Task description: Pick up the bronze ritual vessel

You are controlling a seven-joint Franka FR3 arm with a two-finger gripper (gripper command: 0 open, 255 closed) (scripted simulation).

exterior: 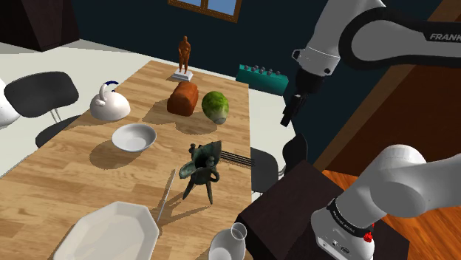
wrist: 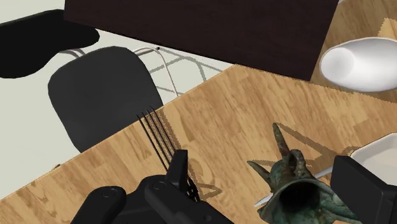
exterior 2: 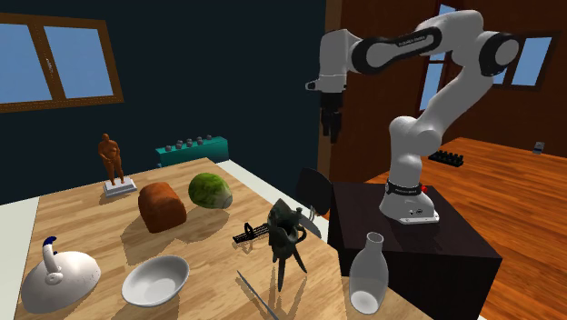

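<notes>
Grasp not begun. The tool (exterior: pixel 289 112), jaws apart, hangs high; the dark-green vessel (exterior: pixel 203 168) stands untouched on the counter (exterior: pixel 81 159), at its shoulder-view 8 o'clock. Approach, closure, lift remain.

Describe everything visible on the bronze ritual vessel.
The vessel is dark green, mottled, metal-looking. Flared open mouth with pointed spouts, small posts on the rim, slender splayed legs. It stands upright on the wooden table near the edge by the stand. A black fork lies right beside it; contact cannot be told. The open pincer hangs high above, clear of it.
</notes>
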